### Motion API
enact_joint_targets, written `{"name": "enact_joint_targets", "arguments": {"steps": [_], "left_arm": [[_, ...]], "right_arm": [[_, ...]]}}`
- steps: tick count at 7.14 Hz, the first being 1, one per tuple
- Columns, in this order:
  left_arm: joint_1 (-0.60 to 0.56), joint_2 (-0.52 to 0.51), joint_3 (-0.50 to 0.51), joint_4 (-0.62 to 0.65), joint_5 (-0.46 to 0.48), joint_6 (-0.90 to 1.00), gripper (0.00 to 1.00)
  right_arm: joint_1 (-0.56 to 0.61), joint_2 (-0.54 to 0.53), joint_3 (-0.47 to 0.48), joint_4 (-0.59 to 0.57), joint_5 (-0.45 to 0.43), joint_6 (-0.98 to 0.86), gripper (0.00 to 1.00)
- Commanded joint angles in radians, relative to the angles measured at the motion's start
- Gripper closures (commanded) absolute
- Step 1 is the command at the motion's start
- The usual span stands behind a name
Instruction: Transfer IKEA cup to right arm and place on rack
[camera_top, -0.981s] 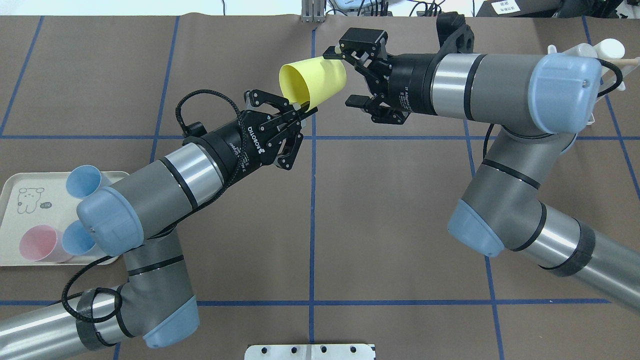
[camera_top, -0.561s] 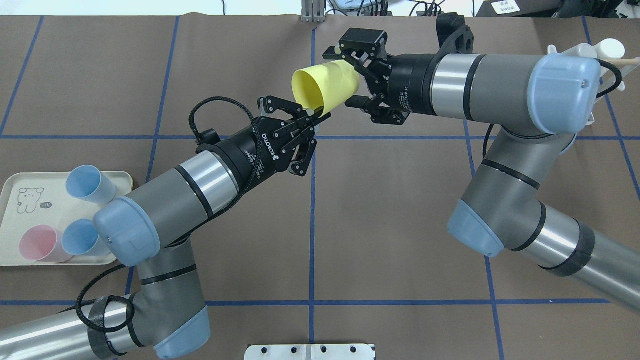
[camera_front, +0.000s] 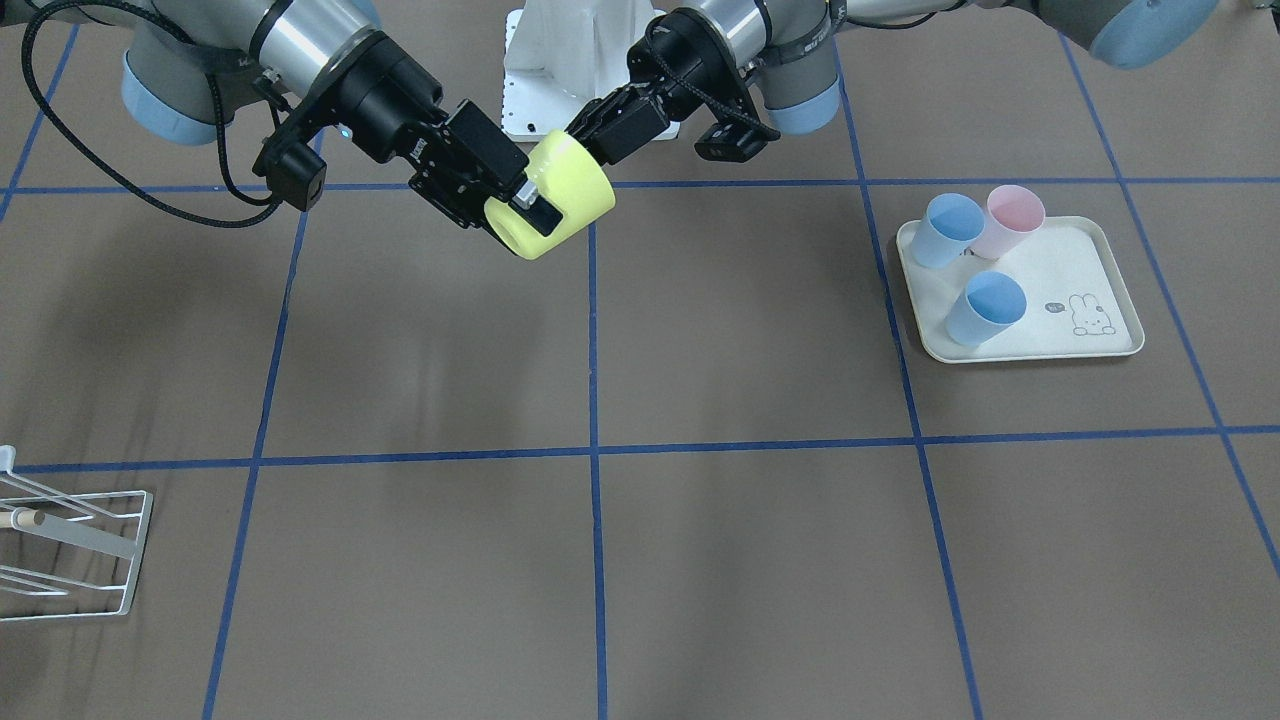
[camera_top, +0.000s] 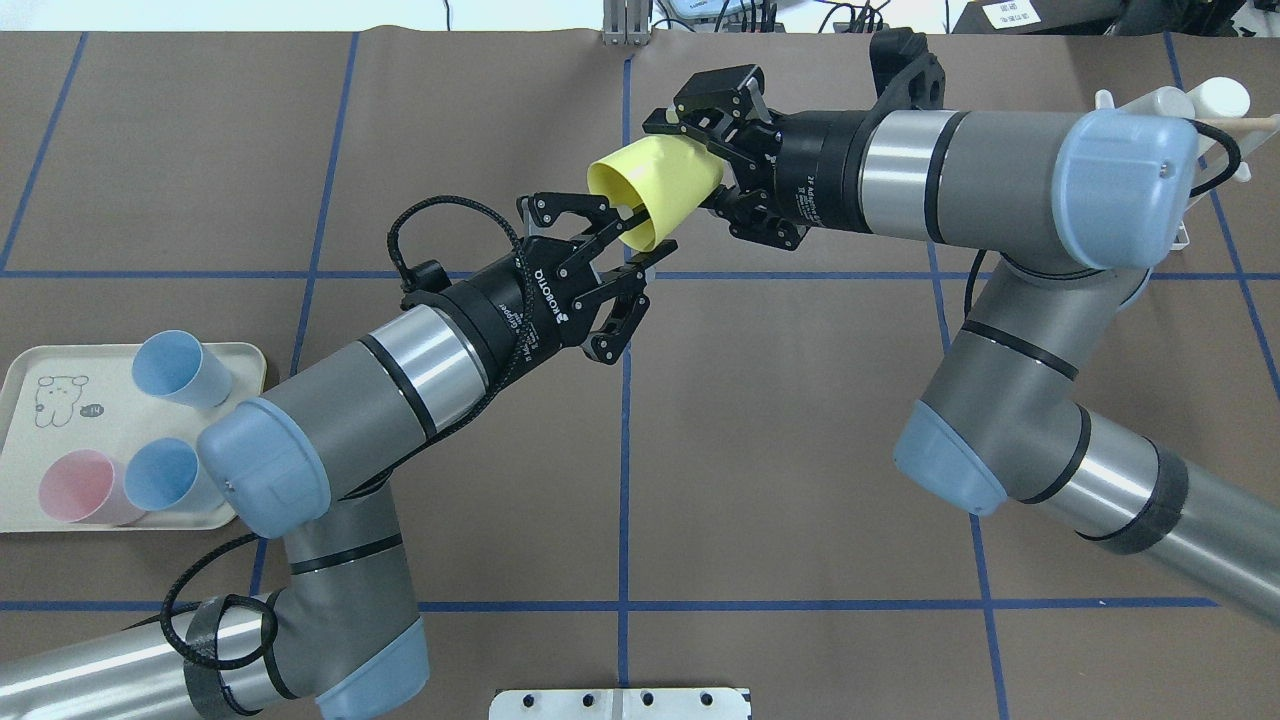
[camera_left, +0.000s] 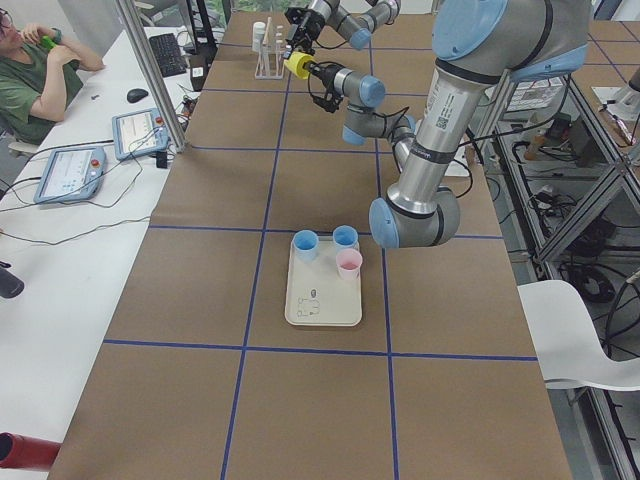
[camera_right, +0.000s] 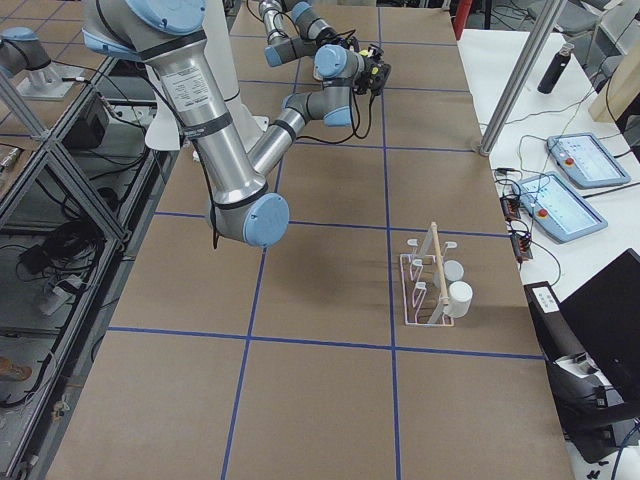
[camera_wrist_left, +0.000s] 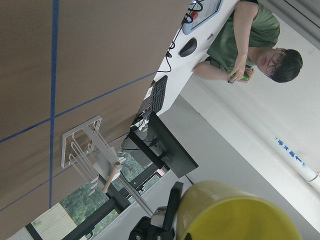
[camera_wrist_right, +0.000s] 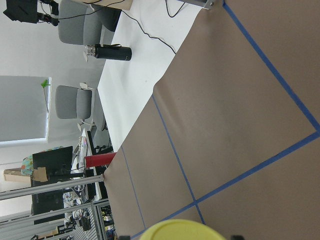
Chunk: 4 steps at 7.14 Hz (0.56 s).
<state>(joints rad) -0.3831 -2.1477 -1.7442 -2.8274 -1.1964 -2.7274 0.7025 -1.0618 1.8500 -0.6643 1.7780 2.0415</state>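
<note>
Above brown desk (camera_top: 800, 400) | handover: right end effector (camera_top: 702, 160) closing on yellow plastic cup (camera_top: 655, 190); left end effector (camera_top: 638, 232) starting to release it | next: left should withdraw

yellow cup (camera_top: 655, 190): smooth plastic with a soft sheen
counter (camera_top: 800, 420): covered in matt brown paper, faintly creased
tape lines (camera_top: 623, 450): blue, slightly glossy
right arm (camera_top: 1000, 190): brushed bare metal, matt grey shell, smooth light-blue plastic caps
left pincer (camera_top: 640, 235), right pincer (camera_top: 715, 180): black, mostly matt
rack (camera_front: 95, 540): white coated wire
peg (camera_right: 436, 262): pale bare wood
tray (camera_front: 1040, 320): cream plastic, smooth
</note>
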Motion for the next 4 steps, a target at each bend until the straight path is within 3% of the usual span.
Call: {"name": "enact_joint_targets", "arguments": {"steps": [1, 4], "left_arm": [[-0.005, 0.003, -0.002, -0.001, 0.000, 0.003, 0.00], [-0.019, 0.011, -0.002, 0.002, -0.011, 0.012, 0.00]], "right_arm": [[0.014, -0.006, 0.000, 0.000, -0.002, -0.010, 1.00], [0.136, -0.035, -0.002, -0.008, -0.002, -0.015, 1.00]]}}
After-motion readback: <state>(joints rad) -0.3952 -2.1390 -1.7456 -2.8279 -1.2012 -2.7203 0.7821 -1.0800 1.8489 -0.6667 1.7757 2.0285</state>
